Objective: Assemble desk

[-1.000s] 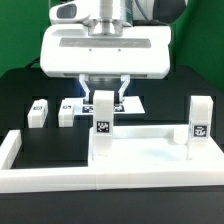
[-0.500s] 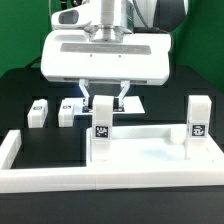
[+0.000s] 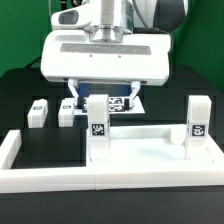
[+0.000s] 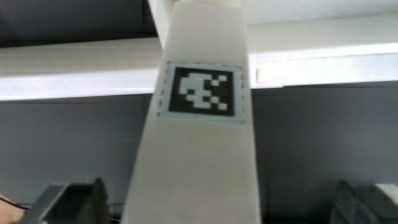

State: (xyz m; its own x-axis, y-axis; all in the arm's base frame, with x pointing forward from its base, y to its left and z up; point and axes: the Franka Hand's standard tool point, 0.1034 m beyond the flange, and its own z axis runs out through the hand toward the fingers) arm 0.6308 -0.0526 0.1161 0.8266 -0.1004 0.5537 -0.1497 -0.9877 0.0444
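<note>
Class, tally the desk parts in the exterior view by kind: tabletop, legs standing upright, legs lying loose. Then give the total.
tabletop: 1
upright legs: 2
loose legs lying down: 2
Total: 5

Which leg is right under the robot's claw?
The standing leg nearer the exterior view's left. The other standing leg and two small loose legs sit off to the sides.

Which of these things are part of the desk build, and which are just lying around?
Part of the job: tabletop; standing leg under the open pincer; second standing leg; loose leg; other loose leg.
Just lying about: border bars; marker board.
</note>
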